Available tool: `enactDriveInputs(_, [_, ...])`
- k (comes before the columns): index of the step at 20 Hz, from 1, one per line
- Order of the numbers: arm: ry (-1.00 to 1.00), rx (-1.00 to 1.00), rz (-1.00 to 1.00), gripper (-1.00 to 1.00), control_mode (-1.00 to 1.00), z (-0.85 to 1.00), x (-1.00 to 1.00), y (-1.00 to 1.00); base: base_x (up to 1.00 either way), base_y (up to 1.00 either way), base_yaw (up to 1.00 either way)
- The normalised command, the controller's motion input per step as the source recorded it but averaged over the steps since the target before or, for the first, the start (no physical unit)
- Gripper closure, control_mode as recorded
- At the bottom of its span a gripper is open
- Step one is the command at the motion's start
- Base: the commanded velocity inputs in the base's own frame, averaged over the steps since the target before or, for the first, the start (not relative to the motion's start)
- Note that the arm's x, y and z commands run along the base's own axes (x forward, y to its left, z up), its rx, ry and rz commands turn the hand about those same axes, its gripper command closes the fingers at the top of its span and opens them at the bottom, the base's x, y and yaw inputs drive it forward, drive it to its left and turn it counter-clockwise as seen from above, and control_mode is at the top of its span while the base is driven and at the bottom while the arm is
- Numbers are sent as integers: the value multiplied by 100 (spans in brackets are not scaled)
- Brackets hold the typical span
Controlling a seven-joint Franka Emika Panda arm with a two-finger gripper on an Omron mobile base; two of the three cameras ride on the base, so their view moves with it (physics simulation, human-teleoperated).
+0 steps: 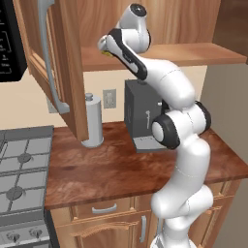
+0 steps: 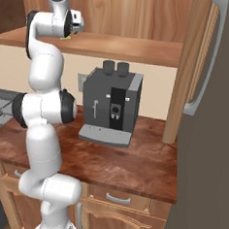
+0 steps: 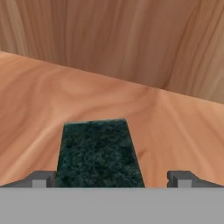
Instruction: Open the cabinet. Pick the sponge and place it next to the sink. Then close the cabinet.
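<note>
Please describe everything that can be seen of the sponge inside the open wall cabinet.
The flat rectangular sponge with a dark green, speckled scouring top lies level on the light wooden cabinet shelf, apart from the back wall. In the hand view it sits between the two dark finger tips of the gripper, nearer the left tip; the jaws stand wide and no contact shows. In the left base view a small yellow edge shows under the hand.

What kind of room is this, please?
It looks like a home kitchen: a gas stove beside a wooden counter, a coffee machine and a paper towel roll on it, and an open wall cabinet above.
</note>
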Motion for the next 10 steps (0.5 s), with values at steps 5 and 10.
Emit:
enactDriveInputs(5, [0, -4, 0, -100, -100, -2, 18, 16, 0, 0, 0])
enactDriveInputs(10, [0, -4, 0, -100, -100, -5, 15, 10, 0, 0, 0])
